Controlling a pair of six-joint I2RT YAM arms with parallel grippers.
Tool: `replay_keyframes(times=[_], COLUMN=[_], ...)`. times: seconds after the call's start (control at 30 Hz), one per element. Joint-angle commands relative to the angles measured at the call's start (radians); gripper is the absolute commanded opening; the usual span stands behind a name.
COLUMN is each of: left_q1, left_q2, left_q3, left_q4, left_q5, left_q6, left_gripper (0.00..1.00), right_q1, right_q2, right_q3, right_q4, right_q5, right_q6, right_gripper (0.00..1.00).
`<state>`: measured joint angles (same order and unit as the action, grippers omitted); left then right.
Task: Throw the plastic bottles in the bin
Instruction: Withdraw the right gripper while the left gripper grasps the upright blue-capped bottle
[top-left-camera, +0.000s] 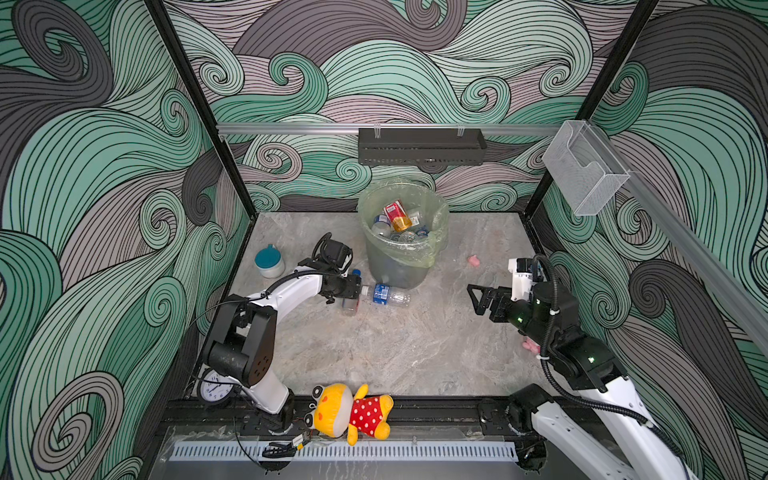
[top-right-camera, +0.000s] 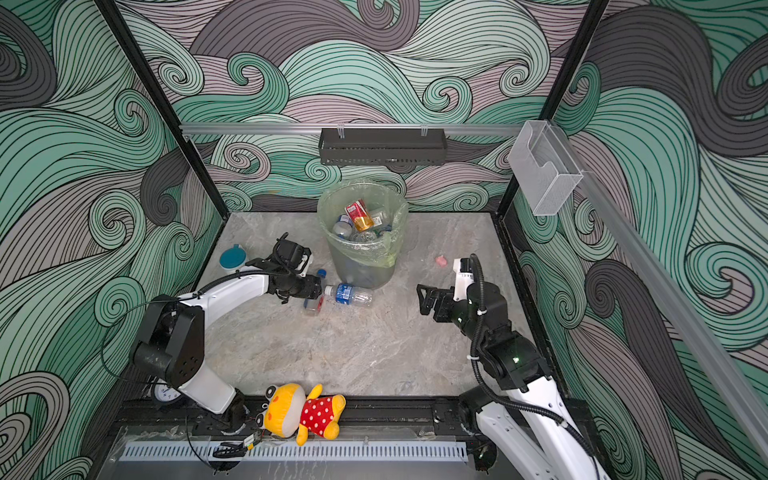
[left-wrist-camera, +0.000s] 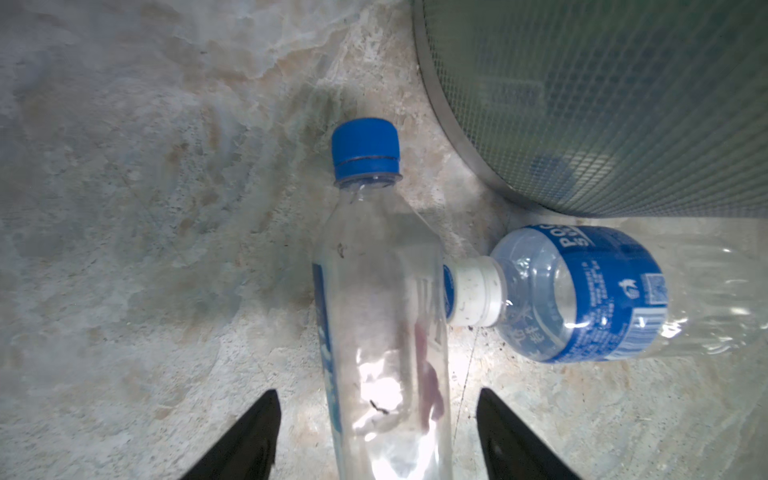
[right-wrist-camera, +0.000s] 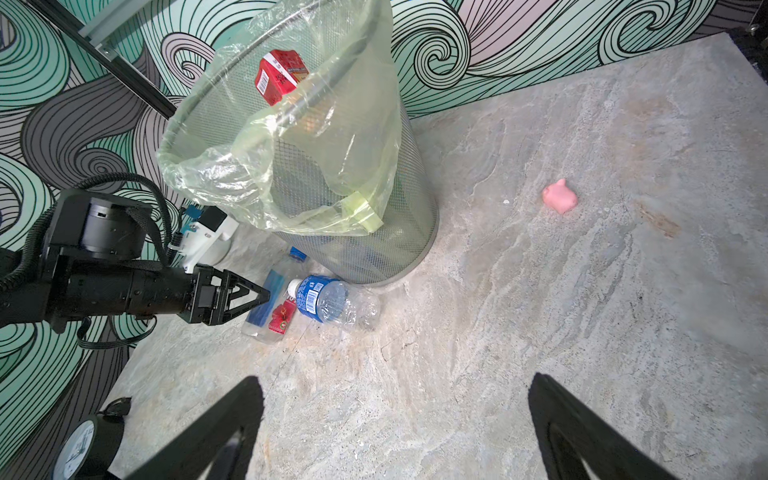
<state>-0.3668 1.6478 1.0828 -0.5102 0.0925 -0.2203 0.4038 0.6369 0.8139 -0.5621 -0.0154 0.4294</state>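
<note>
**Surface**: grey marbled slab, enclosed by swirl-patterned panels.

**Bin**: round grey mesh with a pale yellow-green liner folded over the rim. It stands upright at the back centre of the surface.

**Black rack**: hung on the back rail above the bin.

**Clear wall box**: mounted on the right-hand rail.

**Left end effector**: low over the surface near the bin's foot, jaws partly open. One finger sits on each side of the blue-capped bottle, with bare surface showing in both gaps. Nothing is gripped.

**Right end effector**: well apart to the right, above bare surface, jaws spread wide and empty.

**Plush toy**: yellow with a red dotted dress, lying on the front rail.

**Clock**: at the left arm's base, partly hidden.

**Cup**: white with a teal lid, upright near the left wall.

**Binned bottles**: several clear ones piled inside the liner, with an orange-red carton on top.

**Blue-capped bottle**: clear, lying on the surface near the bin's foot.

**White-capped bottle**: clear with a blue label, lying just beside the bin's wall. Its cap touches the blue-capped bottle's side.

**Pink pieces**: two small ones, the first right of the bin, the second beside the right arm.
</note>
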Motion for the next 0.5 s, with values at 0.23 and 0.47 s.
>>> replay_keyframes(times=[0.23,0.47], left_q1=[0.004,0.004], left_q2=[0.094,0.122], left_q3=[0.052,0.046], left_q4=[-0.024,-0.018], left_q5=[0.030,0.029], left_q6=[0.011,0.015], left_gripper=[0.71,0.68], right_q1=[-0.006,-0.007], right_q2=[0.007,0.018], right_q3=[-0.017,-0.028], right_q4=[0.019,0.030], right_q5=[0.005,-0.002], right_q6=[0.018,0.031], right_gripper=[1.00,1.00])
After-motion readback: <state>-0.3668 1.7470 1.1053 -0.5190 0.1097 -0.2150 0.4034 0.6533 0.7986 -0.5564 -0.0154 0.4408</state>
